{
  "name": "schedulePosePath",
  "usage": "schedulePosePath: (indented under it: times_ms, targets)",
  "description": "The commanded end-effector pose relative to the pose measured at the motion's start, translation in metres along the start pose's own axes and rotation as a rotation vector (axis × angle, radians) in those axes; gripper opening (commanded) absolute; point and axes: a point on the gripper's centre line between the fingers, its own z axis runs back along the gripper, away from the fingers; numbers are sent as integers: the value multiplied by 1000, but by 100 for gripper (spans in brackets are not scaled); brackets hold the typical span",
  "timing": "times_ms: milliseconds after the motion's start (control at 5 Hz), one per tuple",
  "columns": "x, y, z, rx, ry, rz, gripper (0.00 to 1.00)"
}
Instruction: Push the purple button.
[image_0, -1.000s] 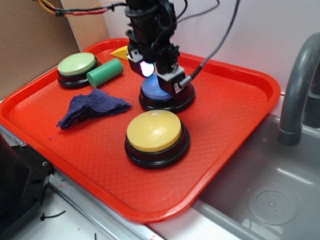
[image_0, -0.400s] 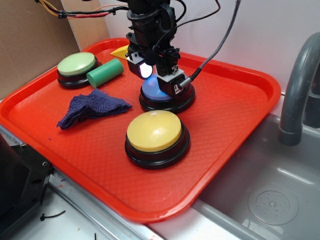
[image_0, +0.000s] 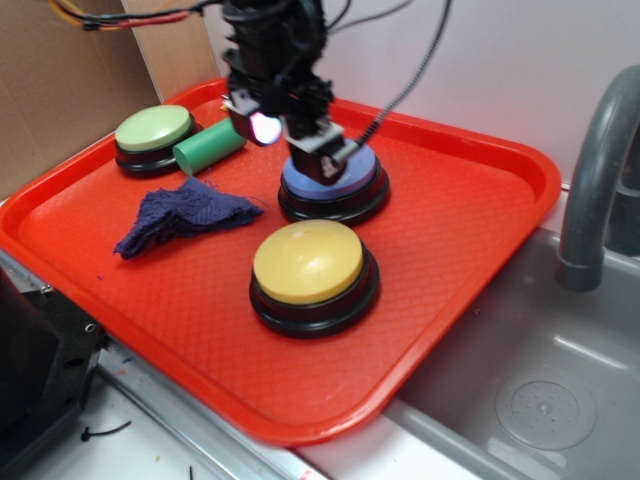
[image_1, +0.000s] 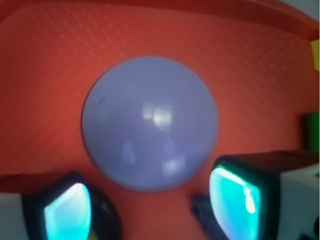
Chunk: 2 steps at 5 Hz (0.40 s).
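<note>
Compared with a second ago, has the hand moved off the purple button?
Not fully. The hand has lifted and shifted left toward the green cylinder, uncovering more of the purple button.

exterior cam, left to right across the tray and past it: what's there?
Green button → blue cloth → green cylinder → yellow button → purple button → faucet. Gripper left out; it overlaps the purple button.

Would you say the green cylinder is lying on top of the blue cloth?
No, the green cylinder lies on the tray beside the green button, apart from the blue cloth.
</note>
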Motion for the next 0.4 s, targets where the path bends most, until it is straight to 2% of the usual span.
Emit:
schedulePosePath:
  times_ms: [0,200]
  targets:
    - [-7,3,36,51,-48,50,100]
    - [-11,4,47,19,-48,30,100]
